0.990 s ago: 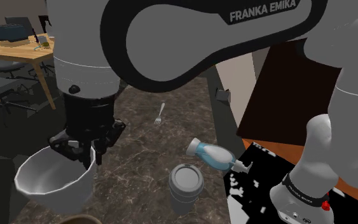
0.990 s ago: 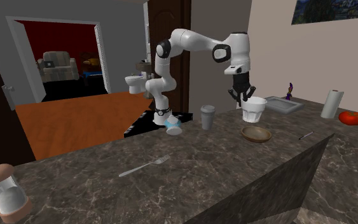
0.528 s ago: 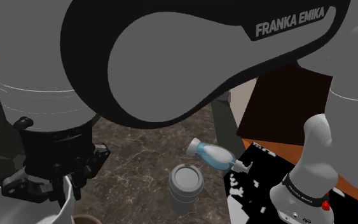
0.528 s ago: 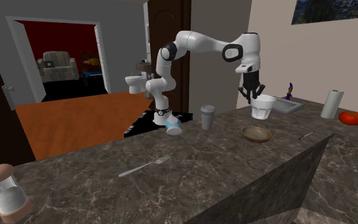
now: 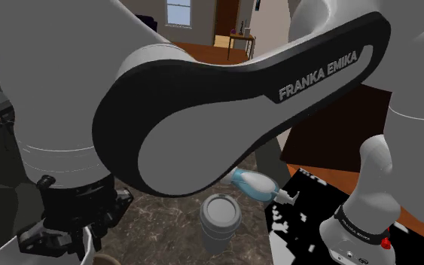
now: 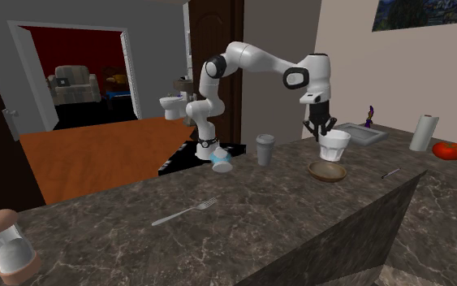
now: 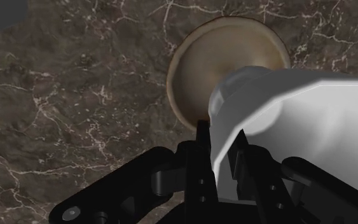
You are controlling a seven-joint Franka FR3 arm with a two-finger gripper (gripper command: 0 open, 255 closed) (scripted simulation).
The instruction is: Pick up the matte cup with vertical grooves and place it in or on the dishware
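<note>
Pincer (image 7: 220, 151) clenched on the white cup (image 7: 285, 121): in the wrist view its two black fingers (image 7: 202, 143) pinch a strip of the cup's wall near the rim. Past the cup lies a shallow brown bowl (image 7: 234, 44), and the cup covers part of the bowl's edge from this angle

In the second exterior view the white arm (image 6: 251, 58) reaches over from its stand toward that view's right, with the hand pointing down. The cup hangs under the hand, roughly upright and right above the bowl. Its base is very close to the bowl's rim, and whether the two touch cannot be told. The bowl rests on the dark marbled tabletop (image 6: 243, 236). To that view's left of the bowl stands a grey lidded cup (image 6: 265, 149), and further left a blue-and-white bottle (image 6: 222, 165) lies on its side. A fork (image 6: 186, 212) lies nearer the camera, well apart from the bowl, and a shaker (image 6: 6, 248) stands in the lower left corner. Behind the held cup is a sink (image 6: 364, 134). To the right are a paper roll (image 6: 423, 132) and a red thing (image 6: 448, 150)

In the shoulder view the arm's lettered link crosses the picture, and the pincer sits at the lower left with a sliver of white rim beside it
</note>
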